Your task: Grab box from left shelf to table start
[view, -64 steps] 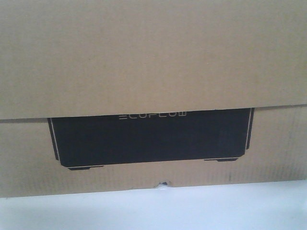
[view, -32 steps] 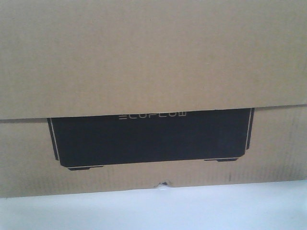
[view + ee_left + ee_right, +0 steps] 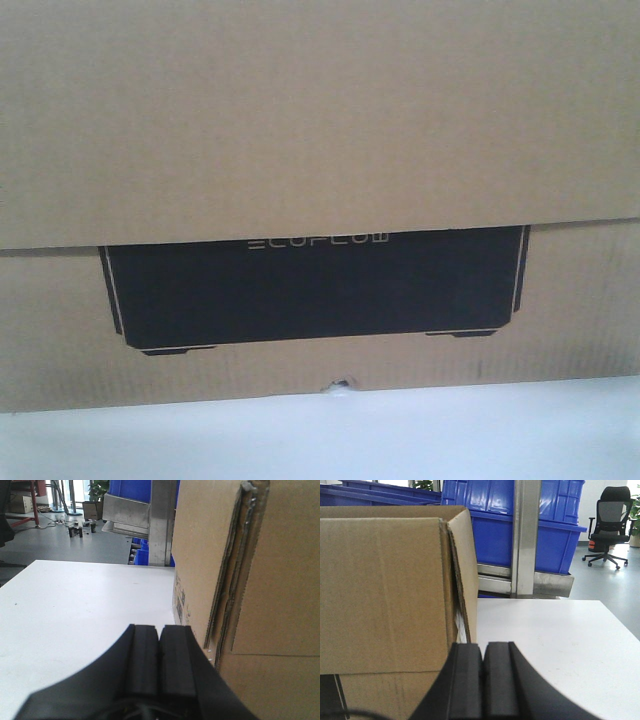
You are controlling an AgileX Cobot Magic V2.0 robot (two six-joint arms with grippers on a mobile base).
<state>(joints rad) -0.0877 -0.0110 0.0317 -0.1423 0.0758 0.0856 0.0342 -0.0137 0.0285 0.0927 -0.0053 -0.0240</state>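
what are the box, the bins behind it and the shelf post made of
The box looks like brown corrugated cardboard, matte; the layered fluted edge shows at its open flap. The bins seem to be moulded blue plastic with a slight gloss and ribbed walls. The shelf post appears to be bare metal, probably steel, with a brushed grey sheen.

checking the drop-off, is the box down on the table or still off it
Down on it: the box has its bottom edge meeting the white table, no gap visible.
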